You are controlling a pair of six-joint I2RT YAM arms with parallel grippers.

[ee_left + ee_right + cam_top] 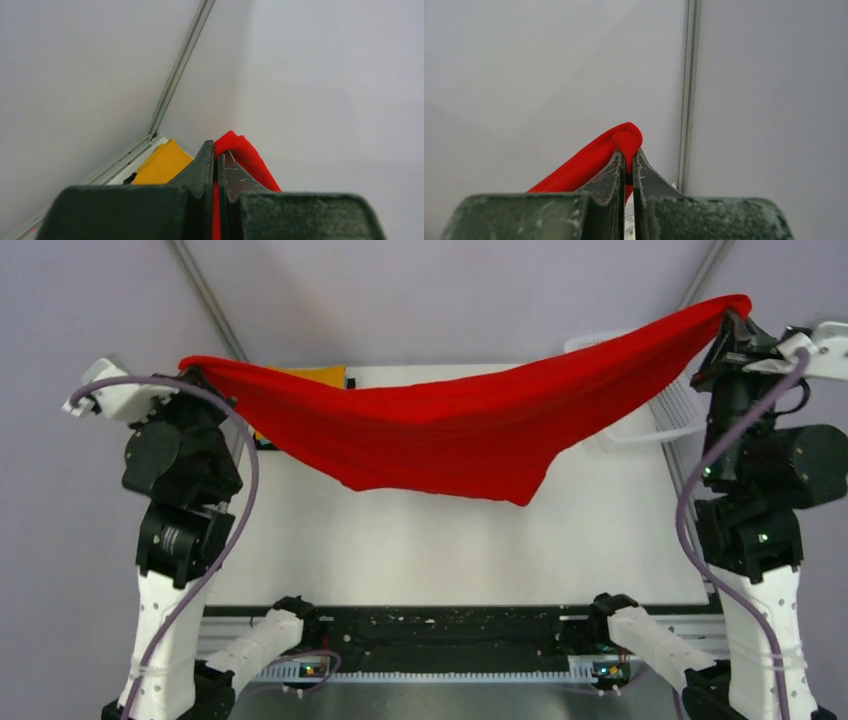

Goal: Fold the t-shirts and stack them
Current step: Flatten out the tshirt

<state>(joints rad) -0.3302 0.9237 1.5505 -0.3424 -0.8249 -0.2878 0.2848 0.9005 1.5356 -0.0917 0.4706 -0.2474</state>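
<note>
A bright red t-shirt (pixel 470 430) hangs stretched in the air between my two grippers, sagging in the middle above the white table (pixel 450 540). My left gripper (pixel 192 368) is shut on its left end; the left wrist view shows red cloth (pixel 245 155) pinched between the closed fingers (pixel 204 165). My right gripper (pixel 735 318) is shut on the right end, held higher; red cloth (pixel 626 140) bulges above its tips (pixel 629 156). An orange shirt (pixel 318 373) lies folded at the table's far left, partly hidden by the red one, and also shows in the left wrist view (pixel 162 165).
A white mesh basket (pixel 668 405) stands at the far right of the table, partly behind the red shirt and right arm. Grey walls with metal rails (pixel 205 295) enclose the back. Black arm bases sit at the near edge (pixel 450 635).
</note>
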